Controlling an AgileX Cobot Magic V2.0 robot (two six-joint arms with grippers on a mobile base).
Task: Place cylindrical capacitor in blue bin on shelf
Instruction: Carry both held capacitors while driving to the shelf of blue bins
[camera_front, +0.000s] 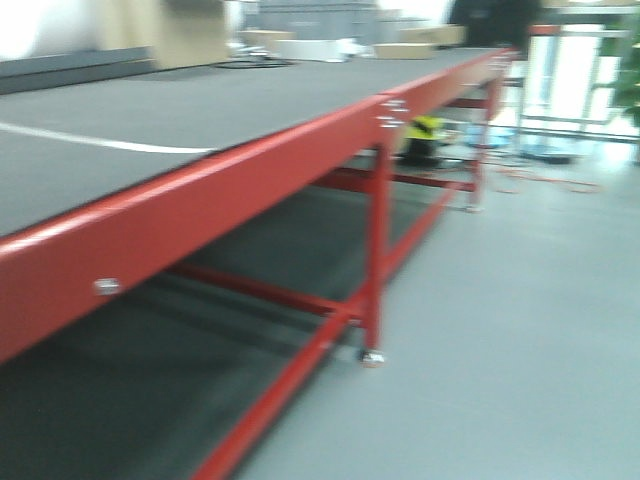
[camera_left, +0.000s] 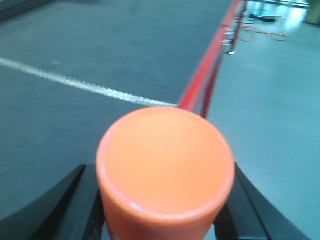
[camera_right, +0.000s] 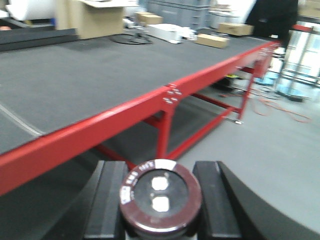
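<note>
In the right wrist view my right gripper (camera_right: 160, 197) is shut on the cylindrical capacitor (camera_right: 160, 194), a short dark brown cylinder with a pale rim and two light terminals on its end. The black fingers (camera_right: 111, 200) press on both of its sides. In the left wrist view my left gripper (camera_left: 165, 200) is shut on an orange cylinder (camera_left: 165, 165), whose flat end faces the camera. Both grippers hang beside the long table's edge. The stainless shelf and the blue bin are out of view. Neither gripper shows in the front view.
A long red-framed table (camera_front: 200, 215) with a dark grey felt top and a lower deck runs from left to far right, with a red leg (camera_front: 377, 250) on a metal levelling foot. Cardboard boxes (camera_right: 212, 40) sit at its far end. Grey floor (camera_front: 520, 330) lies to the right.
</note>
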